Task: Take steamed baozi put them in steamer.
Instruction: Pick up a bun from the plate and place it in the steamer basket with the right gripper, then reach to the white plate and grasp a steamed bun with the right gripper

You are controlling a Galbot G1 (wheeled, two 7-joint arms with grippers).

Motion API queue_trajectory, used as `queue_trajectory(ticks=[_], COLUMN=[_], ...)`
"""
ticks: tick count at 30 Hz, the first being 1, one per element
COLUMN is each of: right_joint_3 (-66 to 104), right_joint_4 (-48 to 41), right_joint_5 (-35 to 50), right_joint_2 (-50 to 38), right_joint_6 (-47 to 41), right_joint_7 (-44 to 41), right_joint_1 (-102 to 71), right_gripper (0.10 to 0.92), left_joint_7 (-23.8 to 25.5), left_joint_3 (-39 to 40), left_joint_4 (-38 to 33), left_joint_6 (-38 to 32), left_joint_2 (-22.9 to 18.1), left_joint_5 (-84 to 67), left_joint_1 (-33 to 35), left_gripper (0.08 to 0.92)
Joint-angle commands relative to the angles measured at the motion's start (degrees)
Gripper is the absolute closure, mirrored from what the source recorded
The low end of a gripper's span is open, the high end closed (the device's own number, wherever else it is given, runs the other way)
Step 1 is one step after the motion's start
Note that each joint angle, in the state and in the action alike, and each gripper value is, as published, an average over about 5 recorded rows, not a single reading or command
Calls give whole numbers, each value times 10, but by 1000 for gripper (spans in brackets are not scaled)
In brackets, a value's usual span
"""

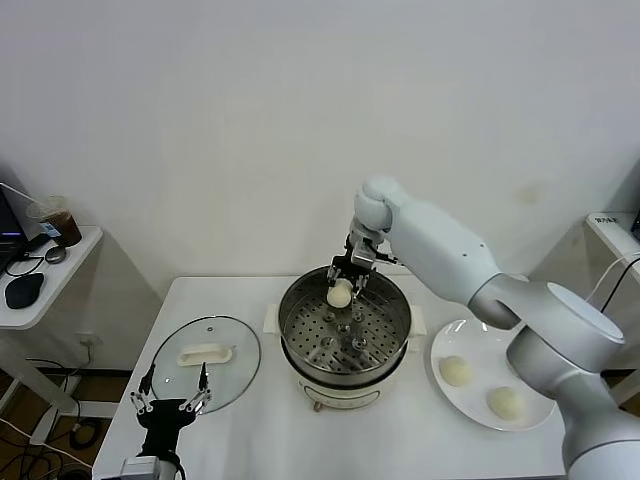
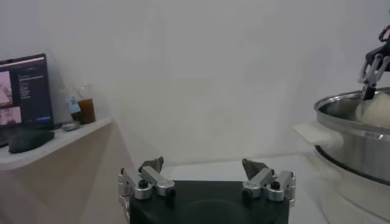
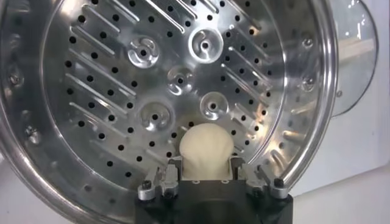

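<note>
A baozi [image 1: 340,294] sat between our right hand's [image 1: 346,282] fingers at the steamer's [image 1: 345,322] back rim, low over the tray for release; whether still gripped, we couldn't tell. Our left hand [image 1: 171,404] hung open at the worktop's front-left corner.

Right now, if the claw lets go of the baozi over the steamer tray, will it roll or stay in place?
The baozi is round and smooth, so it may roll a little. The steamer tray looks flat with a raised rim, which should likely contain it. The bun looks soft, so the right claw could dent it.
</note>
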Motion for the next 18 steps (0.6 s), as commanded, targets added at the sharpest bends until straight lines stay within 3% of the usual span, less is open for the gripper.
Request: queue_trajectory(ticks=[1, 9, 13, 18], right_joint_3=[4, 8, 12, -6], right_joint_4=[-15, 6, 36, 90], right_joint_5=[-1, 41, 103, 230], right_joint_2=[6, -11, -46, -124], right_joint_6=[3, 2, -12, -135], right_joint_7=[7, 8, 2, -3], right_joint_1=[-5, 9, 32, 73], right_gripper=[404, 214, 203, 203], left_joint_7=[0, 0, -1, 0], left_joint_3=[0, 1, 1, 4], left_joint_4=[0, 4, 3, -1], left_joint_6=[0, 1, 4, 6], left_joint_2=[0, 0, 0, 1], left_joint_5=[0, 0, 0, 0], left_joint_1=[0, 0, 0, 1], left_gripper=[177, 177, 177, 177])
